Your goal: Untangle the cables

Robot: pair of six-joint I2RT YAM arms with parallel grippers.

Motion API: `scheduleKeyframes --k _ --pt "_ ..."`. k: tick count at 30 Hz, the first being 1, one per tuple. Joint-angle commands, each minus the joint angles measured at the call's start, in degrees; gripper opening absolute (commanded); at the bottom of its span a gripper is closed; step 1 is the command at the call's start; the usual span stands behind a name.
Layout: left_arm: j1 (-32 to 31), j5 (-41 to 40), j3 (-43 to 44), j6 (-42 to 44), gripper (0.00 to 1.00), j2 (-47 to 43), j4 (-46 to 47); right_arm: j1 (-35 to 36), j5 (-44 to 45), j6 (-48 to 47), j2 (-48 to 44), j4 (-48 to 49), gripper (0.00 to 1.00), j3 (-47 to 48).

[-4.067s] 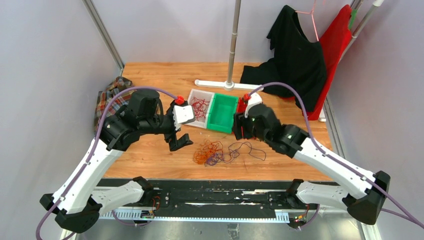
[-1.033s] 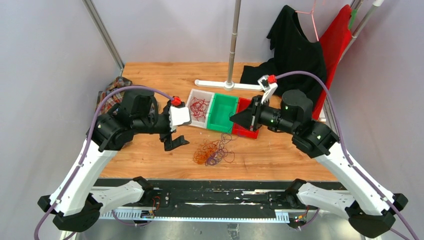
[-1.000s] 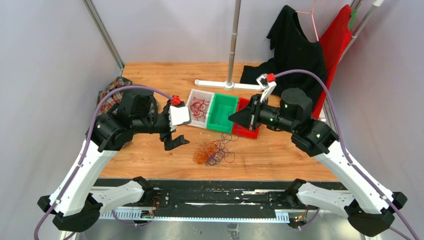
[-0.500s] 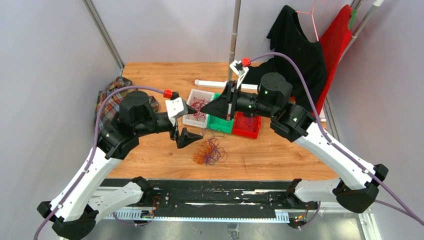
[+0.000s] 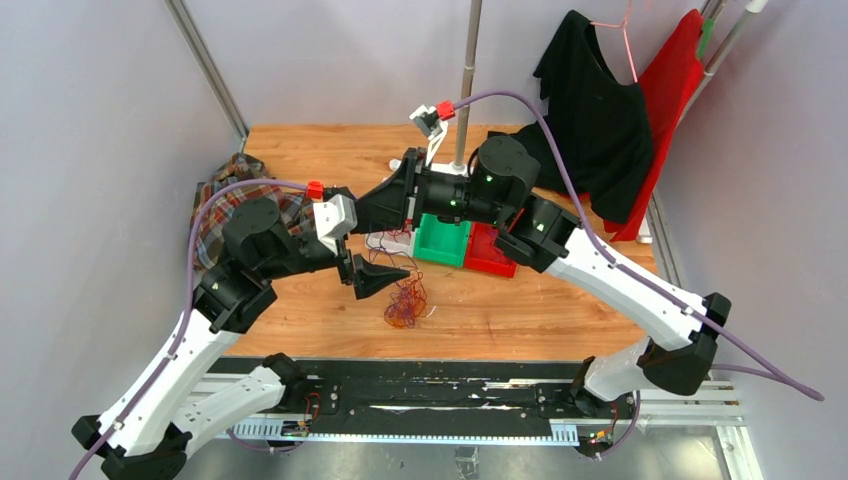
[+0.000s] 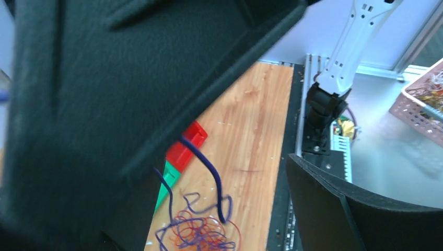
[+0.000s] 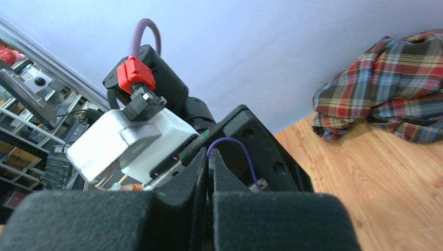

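The cables point(image 5: 404, 305) are a red, orange and purple clump on the wooden table, in front of the bins. One purple cable point(image 7: 236, 148) rises from the clump, and my right gripper point(image 5: 360, 216) is shut on it, raised over the white bin point(image 5: 392, 241). That strand point(image 6: 210, 168) hangs down between the wide-apart fingers of my left gripper point(image 5: 372, 274), which is open just left of and above the clump point(image 6: 198, 233). In the right wrist view the right gripper point(image 7: 210, 157) has its fingers pressed together, with the purple loop arching out of the tips.
A green bin point(image 5: 445, 240) and a red bin point(image 5: 490, 250) stand beside the white one. A plaid cloth point(image 5: 225, 195) lies at the table's left edge. A pole on a white base point(image 5: 462, 90) stands at the back, with black and red garments point(image 5: 600, 100) at the back right.
My right arm swung left across the bins with the purple cable, rising above the left gripper. The left gripper moved right toward the clump, which drew tighter.
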Motion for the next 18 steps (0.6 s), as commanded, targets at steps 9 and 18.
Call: scheduleKeyframes --k 9,18 --pt "-0.3 -6.2 -0.6 -1.1 0.02 -2.3 3.1 2.5 2.8 -3.8 -2.0 2.9 0.01 0.1" --pt "-0.3 -4.2 10.8 5.5 0.01 0.3 -6.9 1.4 8.2 -16.8 -16.2 -5.2 0.51 -14.3"
